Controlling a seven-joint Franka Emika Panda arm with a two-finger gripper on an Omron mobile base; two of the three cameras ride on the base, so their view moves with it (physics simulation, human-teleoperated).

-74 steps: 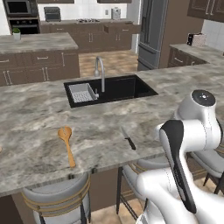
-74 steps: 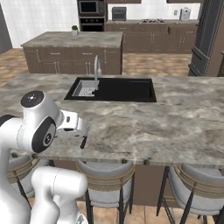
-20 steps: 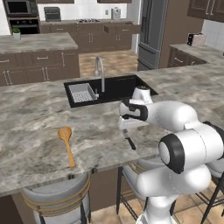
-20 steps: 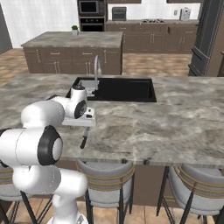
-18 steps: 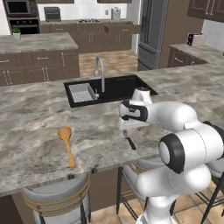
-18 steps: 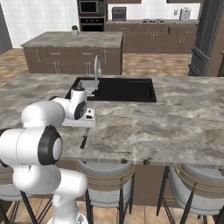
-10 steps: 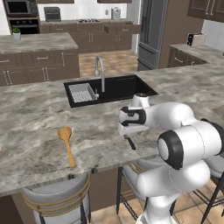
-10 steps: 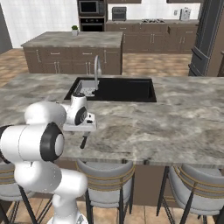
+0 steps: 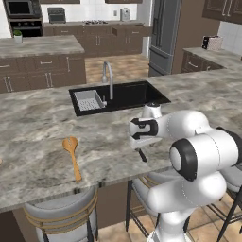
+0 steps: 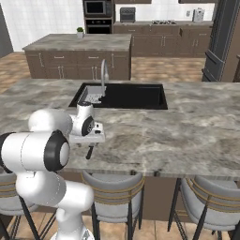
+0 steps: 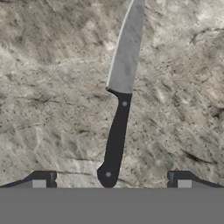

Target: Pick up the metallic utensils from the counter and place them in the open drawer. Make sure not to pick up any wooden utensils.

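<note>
Knife (image 11: 119,109) lies on counter (image 9: 42,127) near front edge; gripper (image 11: 111,178) has dropped lower over handle, fingers spread wide, empty. Grasp imminent. Wooden spoon (image 9: 72,154) well left, untouched.

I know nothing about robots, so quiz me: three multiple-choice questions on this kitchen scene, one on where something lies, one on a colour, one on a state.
1. Where does the wooden spoon lie?
A. in the sink
B. on the counter
C. on a stool

2. What colour is the knife's handle?
A. black
B. red
C. white

3. How is the claw?
A. shut on the knife
B. open above the knife
C. holding the wooden spoon

Key:
1 B: the wooden spoon lies flat on the counter, apart from the sink.
2 A: the hand view shows the knife with a black handle and a grey blade.
3 B: the claw has its fingertips spread to either side of the handle's end, touching nothing.
</note>
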